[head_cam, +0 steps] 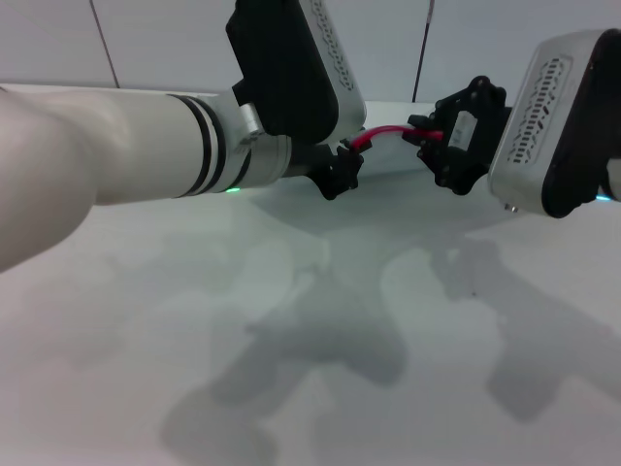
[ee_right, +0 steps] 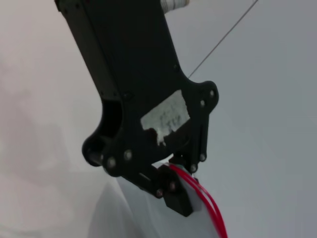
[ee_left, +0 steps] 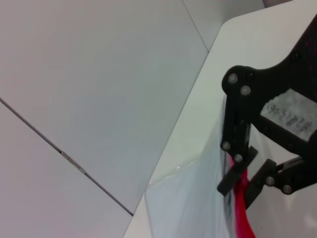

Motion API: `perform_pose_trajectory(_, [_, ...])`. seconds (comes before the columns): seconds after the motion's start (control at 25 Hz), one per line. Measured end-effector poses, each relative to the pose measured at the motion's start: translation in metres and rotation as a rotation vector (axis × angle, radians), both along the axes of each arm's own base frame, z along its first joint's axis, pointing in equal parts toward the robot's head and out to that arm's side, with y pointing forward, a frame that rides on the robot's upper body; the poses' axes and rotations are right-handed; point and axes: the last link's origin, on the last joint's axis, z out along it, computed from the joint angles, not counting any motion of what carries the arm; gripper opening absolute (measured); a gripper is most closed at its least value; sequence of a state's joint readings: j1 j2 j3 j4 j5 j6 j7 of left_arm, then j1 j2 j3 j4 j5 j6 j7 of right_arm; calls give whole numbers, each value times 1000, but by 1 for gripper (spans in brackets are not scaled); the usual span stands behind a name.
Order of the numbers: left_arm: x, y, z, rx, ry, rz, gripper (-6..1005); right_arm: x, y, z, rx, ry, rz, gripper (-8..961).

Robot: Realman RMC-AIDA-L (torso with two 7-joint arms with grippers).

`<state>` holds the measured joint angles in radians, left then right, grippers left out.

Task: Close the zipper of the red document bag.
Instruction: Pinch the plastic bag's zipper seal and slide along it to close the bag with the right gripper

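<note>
The zipper shows as a thin red strip held up between my two grippers at the far side of the table. My left gripper is shut on its left end. My right gripper is shut on its right end. In the left wrist view the right gripper pinches the red zipper along the edge of the pale translucent red document bag. The right wrist view shows the left gripper clamped on the same zipper. In the head view most of the bag is hidden behind the arms.
The white table spreads out in front of both arms, crossed by their shadows. A pale panelled wall rises directly behind the table's far edge.
</note>
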<state>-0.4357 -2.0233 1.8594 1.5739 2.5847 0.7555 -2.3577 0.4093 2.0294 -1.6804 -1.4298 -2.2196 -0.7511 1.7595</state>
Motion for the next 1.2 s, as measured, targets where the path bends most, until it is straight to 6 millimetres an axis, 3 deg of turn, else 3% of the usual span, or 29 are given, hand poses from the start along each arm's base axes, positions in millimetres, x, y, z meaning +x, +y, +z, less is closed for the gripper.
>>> perform_pose_trajectory(0.6, [-1, 1, 1, 11, 8, -6, 48, 4, 2, 0, 11, 3, -12, 87])
perform_pose_trajectory(1.2, [-1, -9, 15, 64, -5, -27, 47, 40, 22, 15, 127, 22, -126, 80])
